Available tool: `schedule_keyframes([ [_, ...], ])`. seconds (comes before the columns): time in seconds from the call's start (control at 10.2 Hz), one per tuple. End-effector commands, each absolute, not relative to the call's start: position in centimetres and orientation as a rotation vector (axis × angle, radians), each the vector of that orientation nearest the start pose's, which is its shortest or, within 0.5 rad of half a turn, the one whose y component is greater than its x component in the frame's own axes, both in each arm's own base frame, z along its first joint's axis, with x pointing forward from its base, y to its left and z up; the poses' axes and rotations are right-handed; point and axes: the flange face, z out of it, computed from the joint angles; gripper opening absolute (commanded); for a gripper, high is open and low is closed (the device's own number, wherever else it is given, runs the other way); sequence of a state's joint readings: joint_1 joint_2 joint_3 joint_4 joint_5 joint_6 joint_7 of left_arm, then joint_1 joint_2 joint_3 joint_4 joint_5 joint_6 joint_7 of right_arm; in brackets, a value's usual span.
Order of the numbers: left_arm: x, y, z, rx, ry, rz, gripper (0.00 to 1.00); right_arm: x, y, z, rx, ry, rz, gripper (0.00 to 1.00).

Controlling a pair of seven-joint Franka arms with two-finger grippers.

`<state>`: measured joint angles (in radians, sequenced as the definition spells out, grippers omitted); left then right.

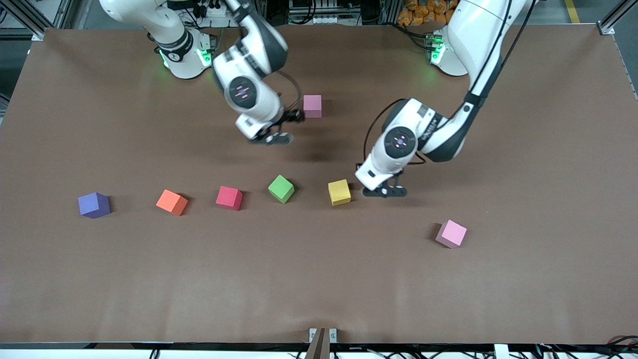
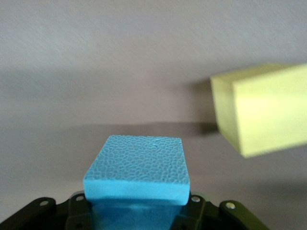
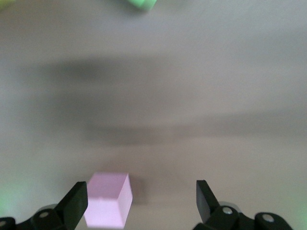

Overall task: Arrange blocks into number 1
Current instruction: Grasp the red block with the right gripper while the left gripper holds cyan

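My left gripper is shut on a light blue block, low over the table right beside the yellow block, on the side toward the left arm's end. In the front view the hand hides the blue block. The green block and red block continue that row toward the right arm's end. My right gripper is open and raised above a pink block, which rests on the table between the fingers, close to one of them.
A second, paler pink cube lies alone, nearer the front camera, toward the left arm's end. An orange cube and a purple cube extend the row toward the right arm's end. The brown table is bare nearer the camera.
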<state>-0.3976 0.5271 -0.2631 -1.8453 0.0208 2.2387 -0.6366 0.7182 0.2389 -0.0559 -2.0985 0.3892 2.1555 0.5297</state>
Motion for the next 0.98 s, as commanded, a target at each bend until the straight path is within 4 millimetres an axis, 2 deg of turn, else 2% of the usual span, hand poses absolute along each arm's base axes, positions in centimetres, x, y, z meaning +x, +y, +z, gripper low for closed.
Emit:
schedule_keyframes([
  [0.0,45.9,-42.0,24.1,-3.129,-0.026,0.274,0.0,49.3,30.8,31.7,-2.955,0.311,0.352,1.0],
  [0.1,44.0,-43.8,24.0,-3.119,-0.047,0.276,0.0,51.8,28.5,32.3,-2.936,0.382,0.321,1.0],
  [0.2,41.3,-46.4,23.6,-3.107,-0.048,0.286,0.0,53.8,26.5,32.1,-2.926,0.443,0.303,1.0],
  [0.39,36.2,-50.6,21.9,-3.081,-0.017,0.301,0.0,57.9,23.4,32.1,-2.968,0.479,0.216,1.0],
  [0.49,35.5,-51.2,21.7,-3.082,-0.011,0.299,0.0,59.4,22.7,31.5,-3.013,0.432,0.18,1.0],
  [0.68,34.4,-52.3,21.7,-3.103,0.018,0.282,0.0,61.7,21.9,30.0,-3.028,0.444,0.154,1.0],
  [0.88,34.8,-53.2,20.5,-3.138,0.004,0.27,0.0,63.4,21.2,28.5,-3.044,0.469,0.135,1.0],
])
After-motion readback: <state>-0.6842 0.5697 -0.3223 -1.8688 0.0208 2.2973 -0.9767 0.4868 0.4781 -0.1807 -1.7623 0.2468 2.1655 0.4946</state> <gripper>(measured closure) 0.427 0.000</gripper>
